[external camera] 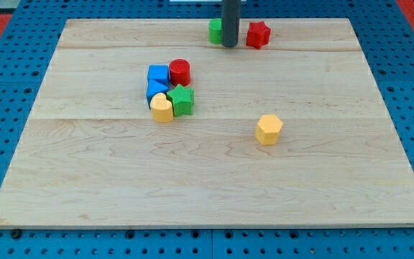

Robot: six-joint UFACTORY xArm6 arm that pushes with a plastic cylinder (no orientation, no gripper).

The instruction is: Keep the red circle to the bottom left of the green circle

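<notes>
The red circle (180, 71) sits left of the board's middle, in a cluster of blocks. The green circle (215, 31) is near the view's top, partly hidden behind my rod. My tip (229, 45) rests on the board right next to the green circle, on its right, between it and a red star (258, 34). The red circle lies down and to the left of the green circle.
The cluster holds a blue cube (158, 75), a second blue block (155, 90), a green star (181, 100) and a yellow heart (162, 108). A yellow hexagon (269, 129) stands alone at the right of the middle. The wooden board (207, 187) sits on a blue pegboard.
</notes>
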